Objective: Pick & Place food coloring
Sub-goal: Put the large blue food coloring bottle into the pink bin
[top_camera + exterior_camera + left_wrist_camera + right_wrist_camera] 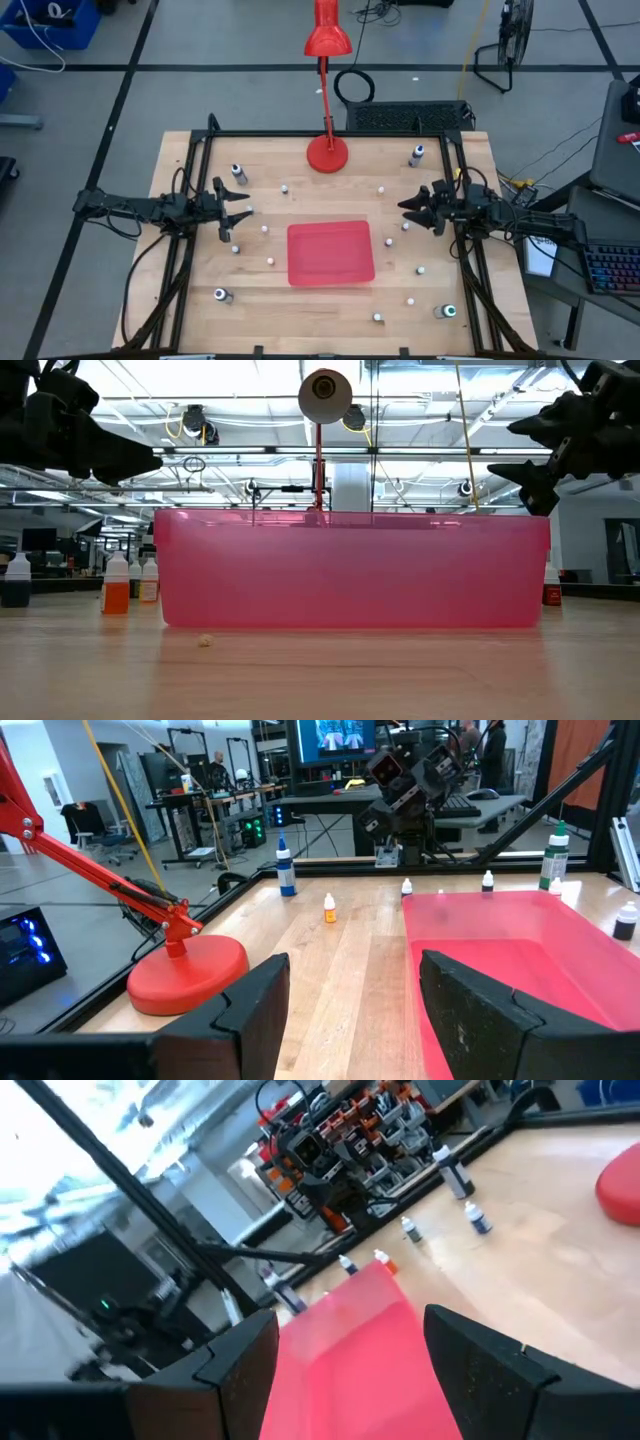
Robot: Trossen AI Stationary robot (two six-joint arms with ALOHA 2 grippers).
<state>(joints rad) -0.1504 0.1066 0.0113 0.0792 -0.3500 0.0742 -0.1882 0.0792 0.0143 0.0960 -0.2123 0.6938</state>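
The food coloring stands scattered on the wooden table. Several tiny white bottles (272,261) surround a red tray (331,252), and larger vials stand at the far left (239,173), far right (417,155), near left (222,295) and near right (447,311). My left gripper (240,213) hangs level above the table's left side, open and pointing at the tray, with nothing between its fingers (250,1010). My right gripper (408,208) hangs level above the right side, rolled to a slant, open and with nothing between its fingers (240,1360).
A red desk lamp stands with its round base (327,154) at the middle of the far edge, its arm rising over that edge. Black frame rails (190,170) run along the table's left, right and far sides. The red tray has upright walls (350,570).
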